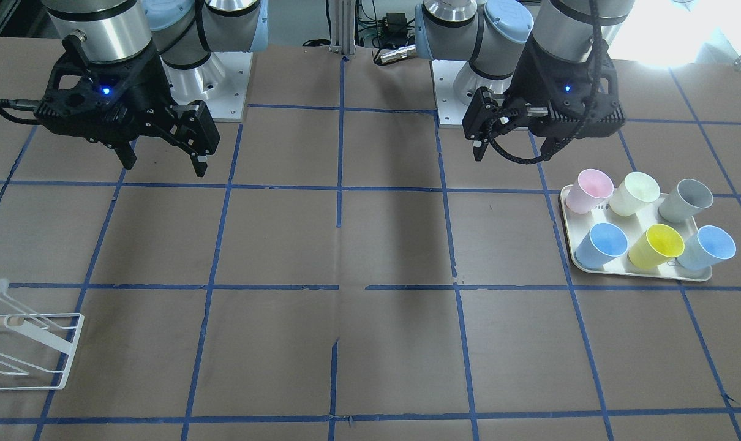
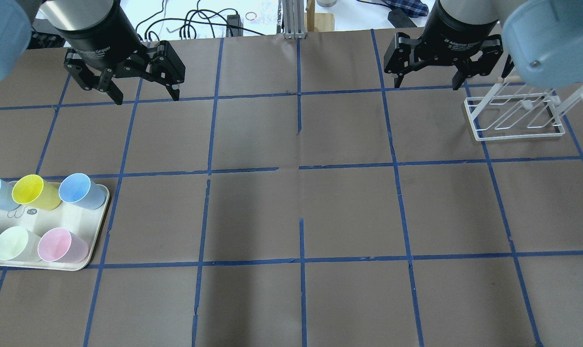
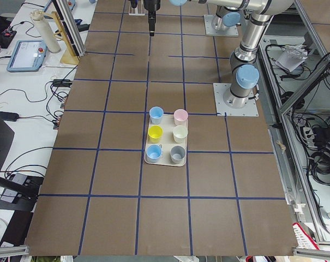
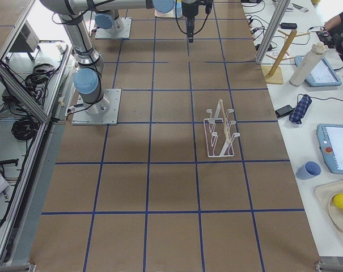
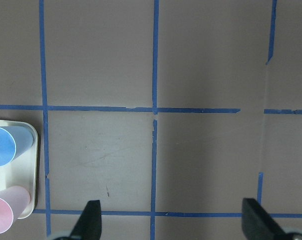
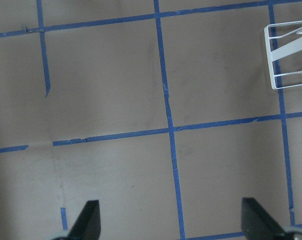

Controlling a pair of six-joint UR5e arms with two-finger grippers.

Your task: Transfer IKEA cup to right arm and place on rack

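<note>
The IKEA cup (image 1: 686, 200) stands in a corner of the tray (image 1: 640, 273) on the counter. It is probably light, slick, thin plastic, so pinch across its wall. The left pincer (image 2: 147, 99) and right pincer (image 2: 431, 86) hang spread, empty.

1. Right hand (image 2: 432, 84): white print round the black right collar (image 2: 457, 43). We read "2F Adaptive Gripper", approx.
2. Left hand (image 2: 148, 99): same kind of print on the left collar (image 2: 96, 54). We get "Adaptive Gripper"; the rest is too blurred.
3. Tray (image 2: 99, 212) on the desk (image 2: 296, 217): small dark tag (image 2: 32, 211) btwn the cups, looks like "14". We can't be sure.
4. Pendant screen (image 3: 25, 54) beside the desk: txt too small for us to read.
</note>
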